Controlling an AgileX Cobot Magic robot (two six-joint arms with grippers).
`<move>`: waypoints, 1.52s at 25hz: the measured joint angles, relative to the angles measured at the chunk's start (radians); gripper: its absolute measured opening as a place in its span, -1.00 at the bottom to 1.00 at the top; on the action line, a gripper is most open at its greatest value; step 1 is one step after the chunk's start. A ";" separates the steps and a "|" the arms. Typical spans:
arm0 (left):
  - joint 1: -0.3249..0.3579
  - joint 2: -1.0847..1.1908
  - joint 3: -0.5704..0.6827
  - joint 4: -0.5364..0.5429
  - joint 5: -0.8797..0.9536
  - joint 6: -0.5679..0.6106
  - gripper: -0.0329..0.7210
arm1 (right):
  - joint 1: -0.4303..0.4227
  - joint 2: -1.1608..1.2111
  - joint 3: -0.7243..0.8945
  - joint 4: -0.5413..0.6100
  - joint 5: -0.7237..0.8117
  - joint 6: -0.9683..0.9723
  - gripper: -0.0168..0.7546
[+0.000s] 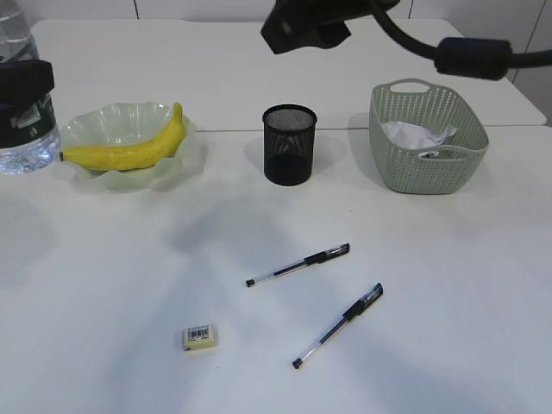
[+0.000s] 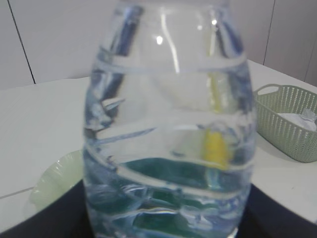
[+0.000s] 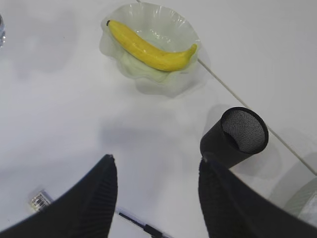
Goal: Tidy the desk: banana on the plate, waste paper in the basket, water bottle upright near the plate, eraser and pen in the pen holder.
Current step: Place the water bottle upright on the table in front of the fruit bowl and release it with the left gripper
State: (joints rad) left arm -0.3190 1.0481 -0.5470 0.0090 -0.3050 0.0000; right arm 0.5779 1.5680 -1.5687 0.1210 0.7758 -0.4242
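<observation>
Jaws: my left gripper (image 1: 26,82) is clamping the upright water bottle (image 1: 21,103); my right gripper (image 3: 157,198) is gaping, holding nothing.
Banana (image 1: 129,148): yellow, curved, lying in the ruffled plate (image 1: 103,177).
Bottle: held in the air left of the plate.

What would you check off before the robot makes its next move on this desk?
1. Banana on the plate: ok.
2. Paper in the basket: ok.
3. Bottle upright near the plate: not yet, the left hand still holds it in the air, off the desk.
4. Two pens in the holder: not ok, both lie on the desk.
5. Eraser in the holder: not ok, it lies on the desk.
6. Right hand free for a pickup: ok, fingers apart and nothing between them.
</observation>
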 joint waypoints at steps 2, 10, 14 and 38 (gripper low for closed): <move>0.000 0.007 0.000 0.000 -0.002 0.000 0.20 | -0.006 0.000 0.000 -0.010 0.000 0.001 0.07; 0.019 0.026 0.000 0.000 -0.004 0.000 0.19 | -0.129 0.000 0.000 -0.016 0.039 0.082 0.06; 0.063 0.041 0.000 0.000 -0.004 0.000 0.19 | -0.191 -0.002 0.044 -0.048 0.057 0.155 0.06; 0.186 0.304 -0.002 -0.056 -0.215 0.005 0.19 | -0.254 -0.002 0.242 -0.141 0.074 0.284 0.06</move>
State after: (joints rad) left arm -0.1326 1.3523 -0.5487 -0.0475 -0.5197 0.0054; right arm 0.3235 1.5658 -1.3269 -0.0200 0.8494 -0.1398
